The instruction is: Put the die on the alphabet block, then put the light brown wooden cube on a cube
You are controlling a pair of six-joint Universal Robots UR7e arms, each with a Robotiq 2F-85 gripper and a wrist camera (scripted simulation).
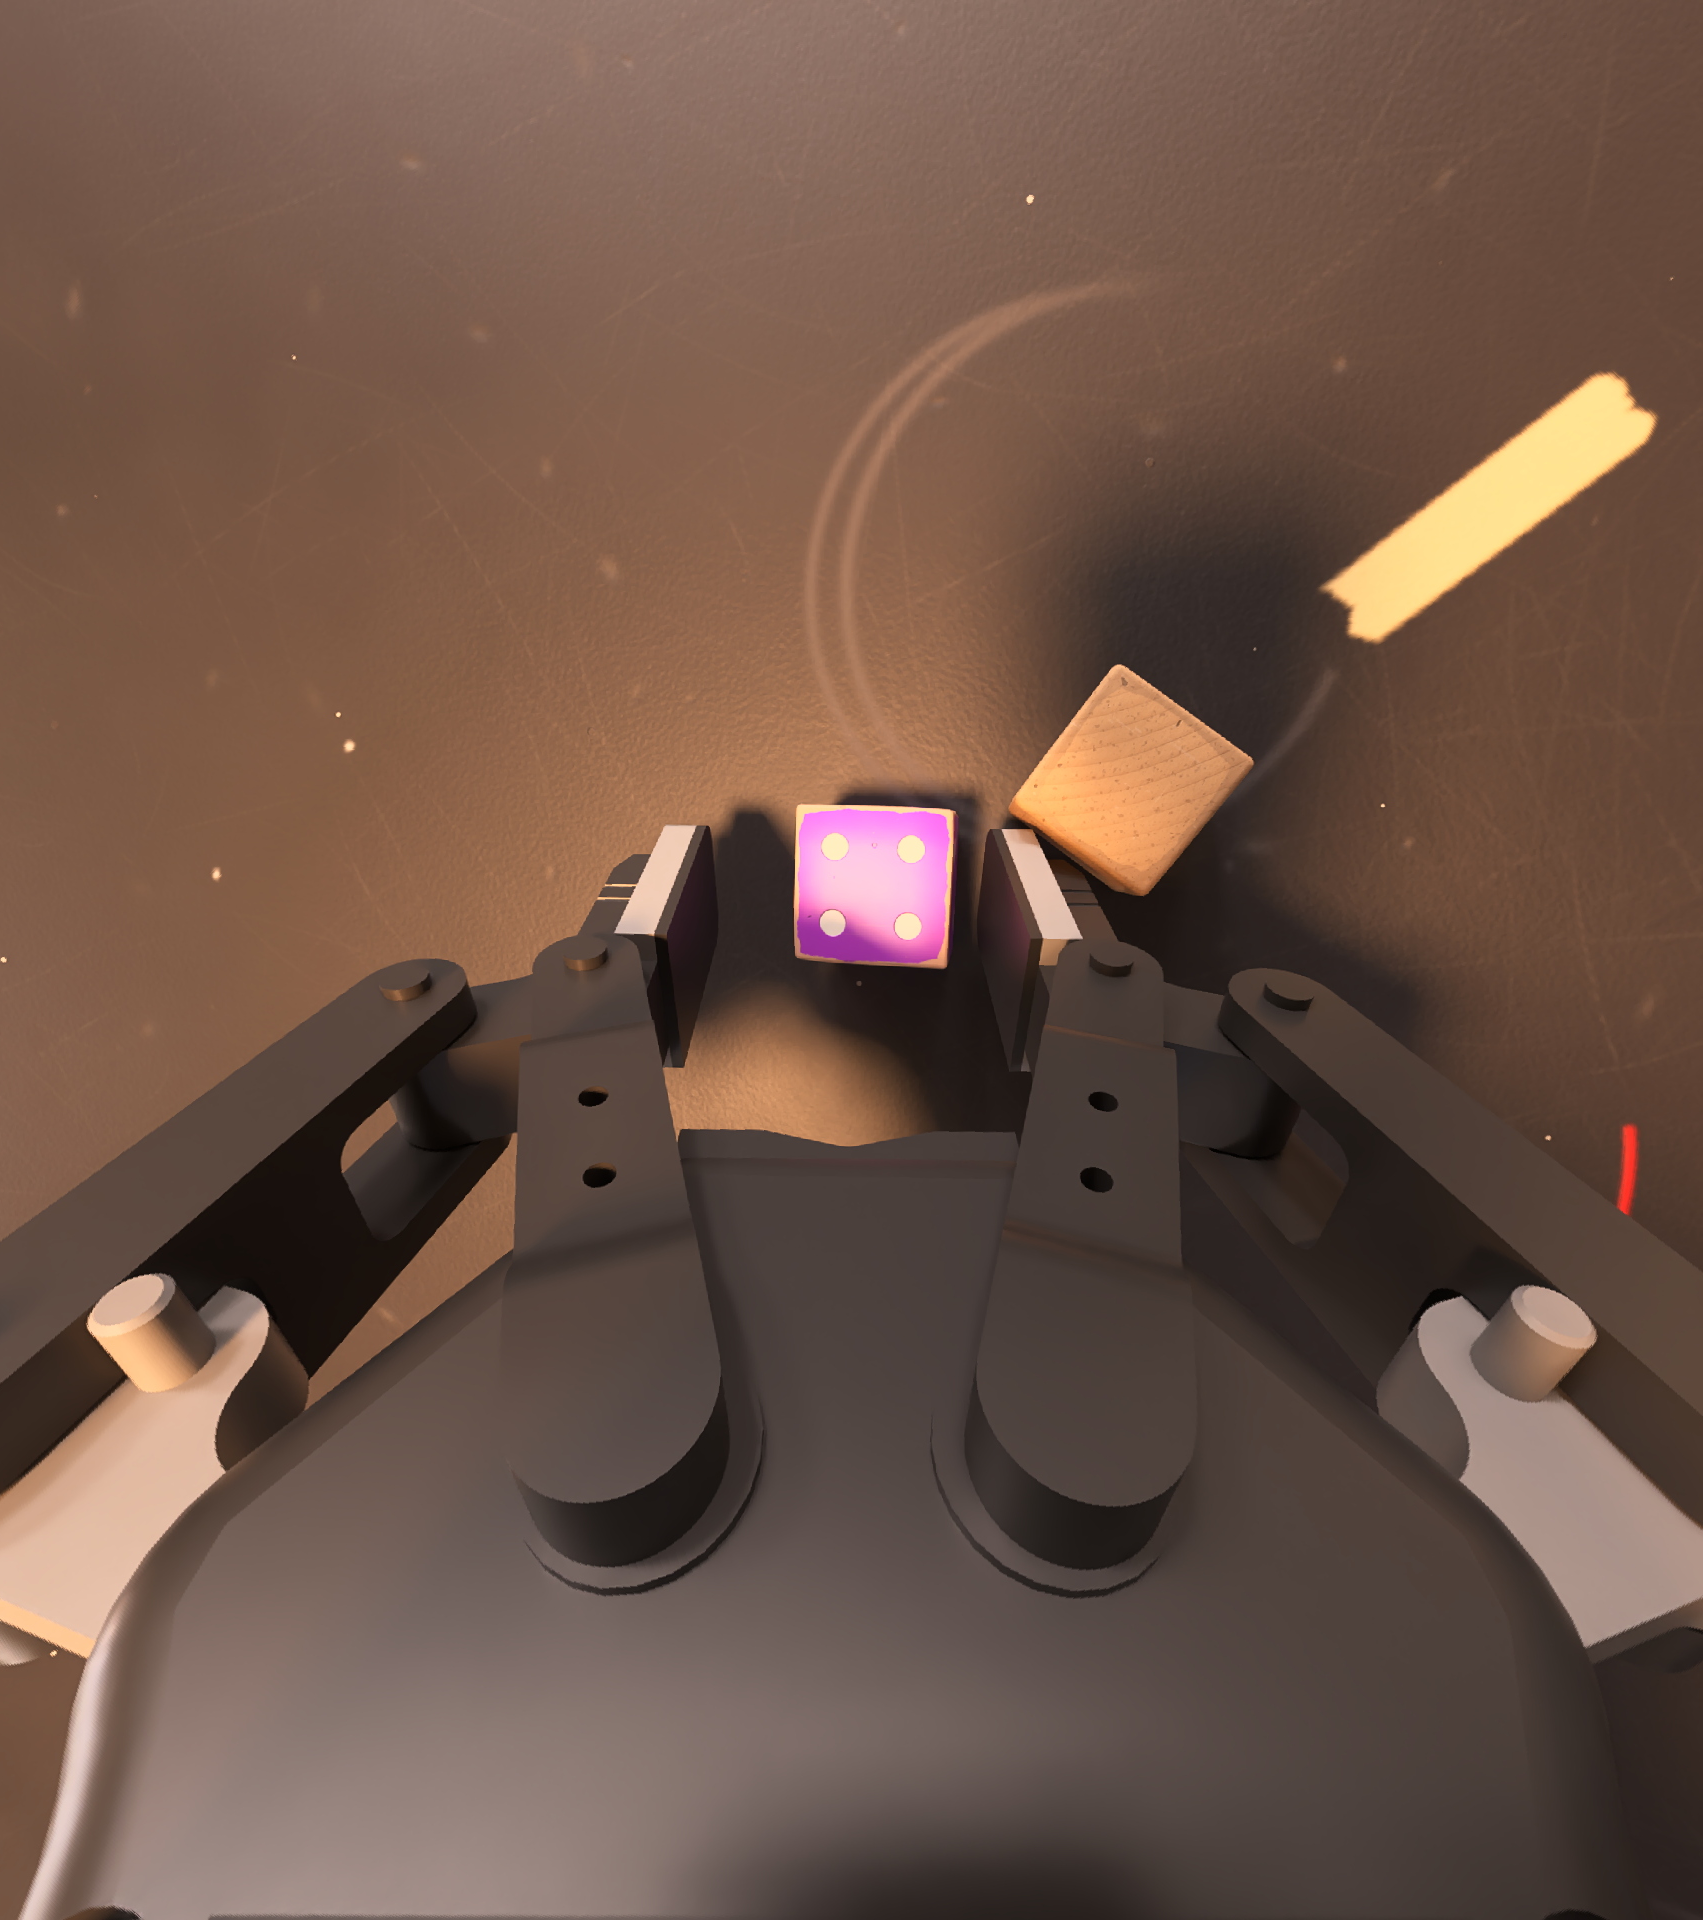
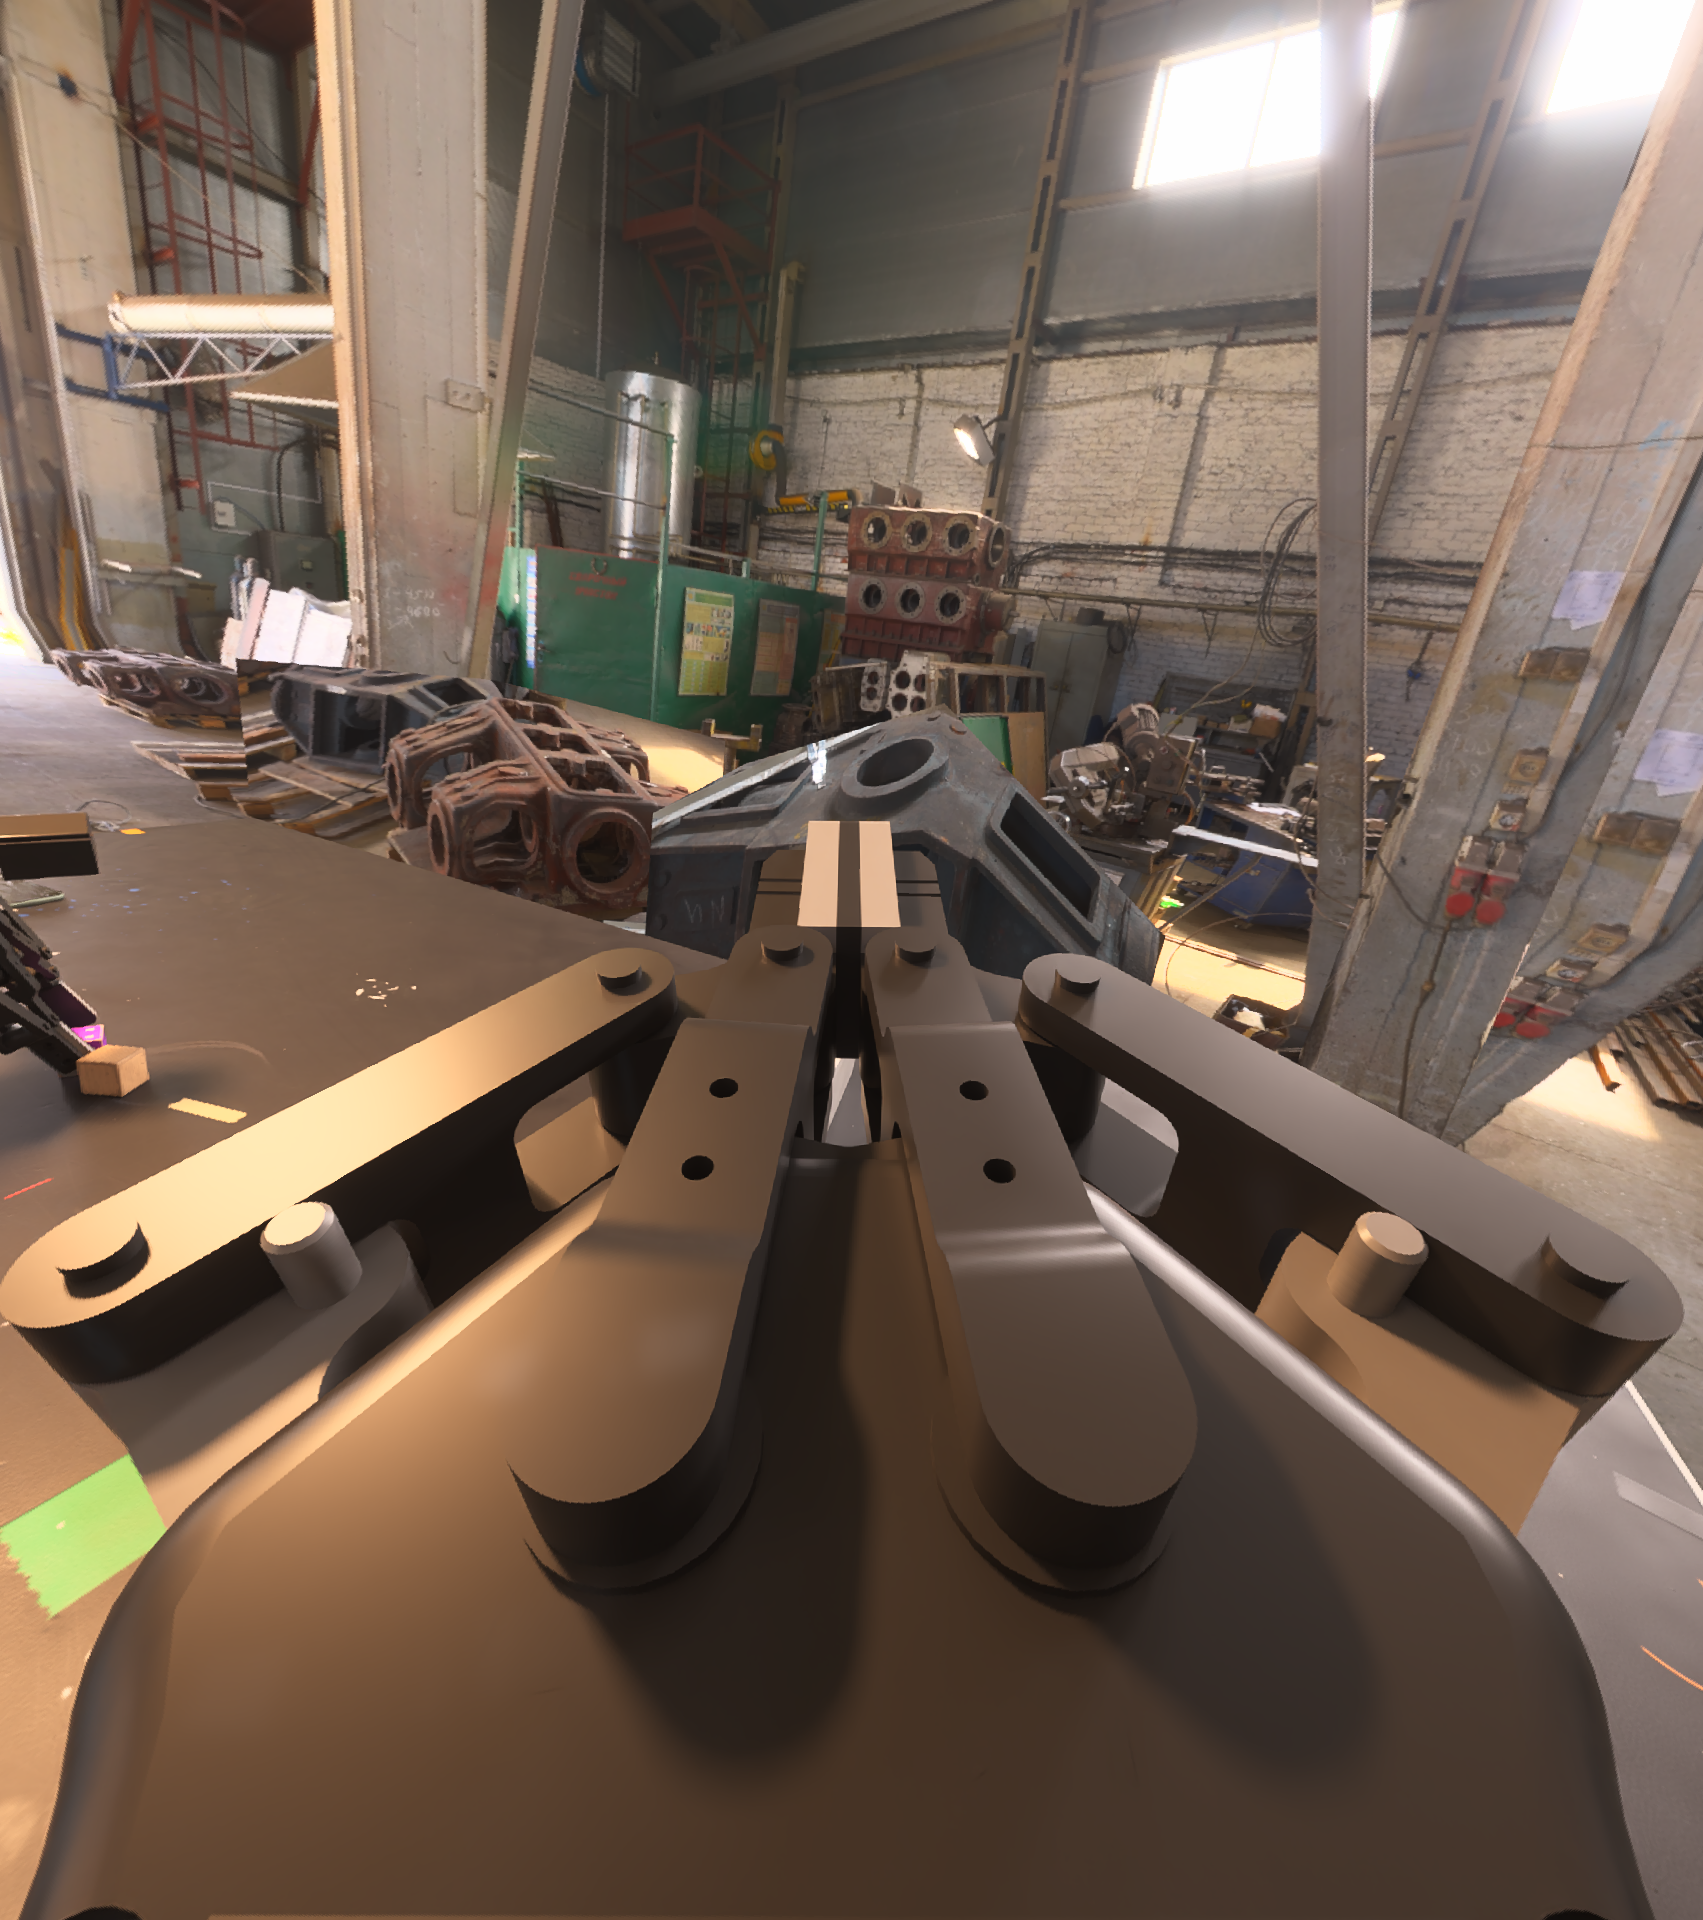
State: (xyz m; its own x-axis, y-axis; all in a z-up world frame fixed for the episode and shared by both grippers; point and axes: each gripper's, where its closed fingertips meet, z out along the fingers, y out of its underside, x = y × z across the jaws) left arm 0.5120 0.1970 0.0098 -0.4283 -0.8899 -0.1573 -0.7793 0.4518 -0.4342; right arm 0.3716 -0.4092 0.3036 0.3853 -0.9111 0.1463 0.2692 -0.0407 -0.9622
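the left claw (image 1: 847, 925) hangs over the dark table (image 1: 411, 468) with its fingers spread apart, and the purple die (image 1: 874, 885) sits between them, a gap showing on each side — nothing is gripped yet. just past the right finger (image 1: 1034, 894), nearly touching its tip, lies the light brown wooden cube (image 1: 1131, 779), turned at an angle. further right of it a yellow strip of tape (image 1: 1491, 506) marks the table. the alphabet block shows in neither view, so its place cannot be told. the right claw (image 2: 849, 873) is clenched on nothing, pointing off the table edge toward the workshop, well apart from the work. judging by this, both steps remain — the die is only about to be picked, and closing risks nudging the wooden cube.
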